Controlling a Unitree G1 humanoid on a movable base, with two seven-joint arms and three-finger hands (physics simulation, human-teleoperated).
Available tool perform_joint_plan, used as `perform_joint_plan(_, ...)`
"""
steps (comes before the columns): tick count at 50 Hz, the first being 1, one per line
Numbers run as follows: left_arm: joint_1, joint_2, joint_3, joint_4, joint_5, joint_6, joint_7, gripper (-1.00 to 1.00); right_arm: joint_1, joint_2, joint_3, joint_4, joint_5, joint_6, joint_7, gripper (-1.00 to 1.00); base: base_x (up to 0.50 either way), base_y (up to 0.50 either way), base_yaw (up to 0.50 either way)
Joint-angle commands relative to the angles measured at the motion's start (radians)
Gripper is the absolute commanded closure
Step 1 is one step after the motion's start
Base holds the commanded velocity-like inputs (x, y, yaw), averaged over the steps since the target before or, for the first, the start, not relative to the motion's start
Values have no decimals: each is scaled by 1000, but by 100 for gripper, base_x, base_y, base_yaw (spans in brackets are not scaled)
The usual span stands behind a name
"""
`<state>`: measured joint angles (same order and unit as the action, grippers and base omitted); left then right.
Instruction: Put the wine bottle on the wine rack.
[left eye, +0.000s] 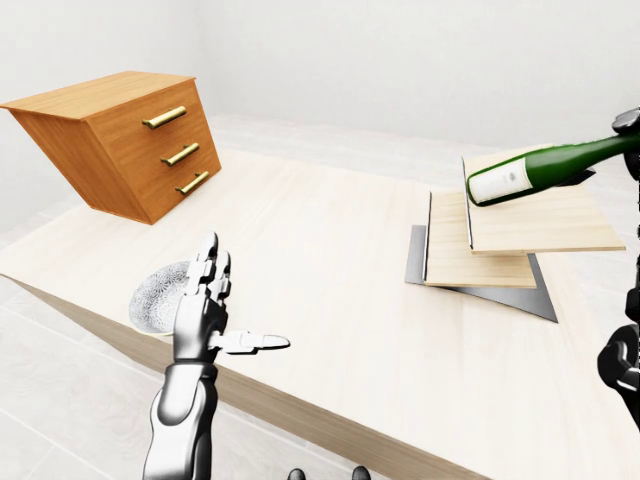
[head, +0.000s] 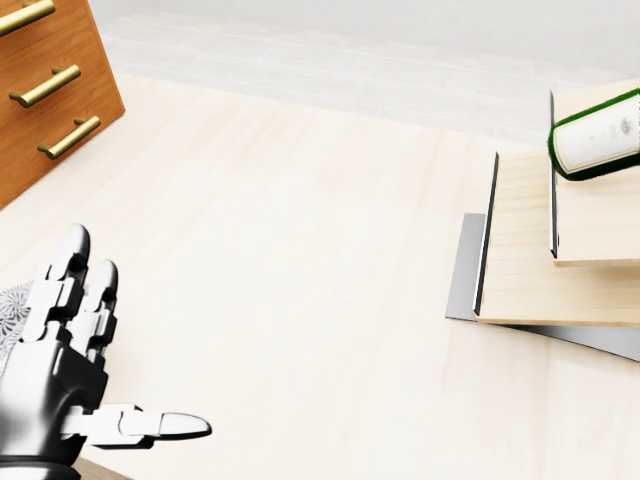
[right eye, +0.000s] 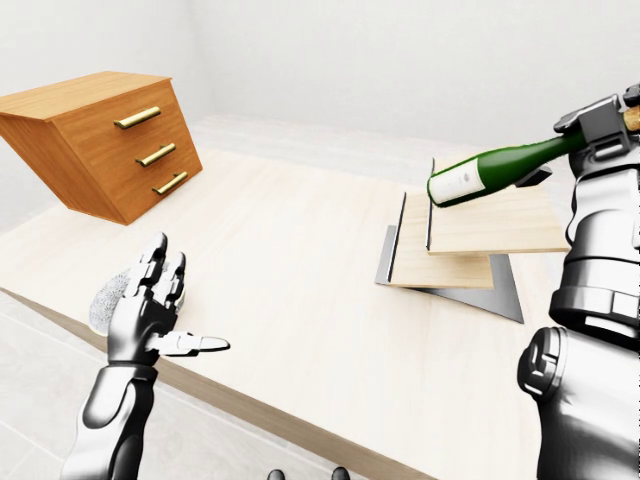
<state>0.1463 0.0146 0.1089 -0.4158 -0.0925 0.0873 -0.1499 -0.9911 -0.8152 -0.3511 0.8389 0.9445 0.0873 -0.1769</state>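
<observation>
The pale, matte wooden tabletop (left eye: 330, 260) serves as the reference surface. The dark green glass wine bottle (right eye: 490, 172) with a white rectangular label hangs above the tabletop, lying nearly horizontal, base lower than the neck. It is directly over the wine rack (left eye: 500, 235), a stepped stack of light wooden boards with dark edges on a grey metal base plate, and does not visibly touch it. The right hand (right eye: 605, 125), metallic grey, is clamped round the bottle's neck. The left hand (left eye: 205, 310), glossy silver and segmented, hovers over the tabletop's near-left edge, fingers spread and apart, holding nothing. A textured white round disc (left eye: 160, 298) lies beside it. An orange-brown wooden drawer cabinet (left eye: 120, 140) with three brass bar handles sits tilted at the tabletop's far-left corner.
</observation>
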Motion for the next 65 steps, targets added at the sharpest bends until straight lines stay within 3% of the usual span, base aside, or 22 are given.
perform_joint_plan(1, -4, 1, -2, 10, 2, 0, 1, -100, -2, 12, -15, 19, -27, 0, 17, 100, 0, 0, 0)
perform_joint_plan(18, -1, 1, -2, 8, 2, 0, 1, -100, -11, 28, -12, 74, -59, 0, 51, 100, 0, 0, 0)
perform_joint_plan(65, -4, -2, -17, 30, 8, 0, 5, -100, 105, 35, -35, 150, -47, 0, 80, 100, 0, 0, 0)
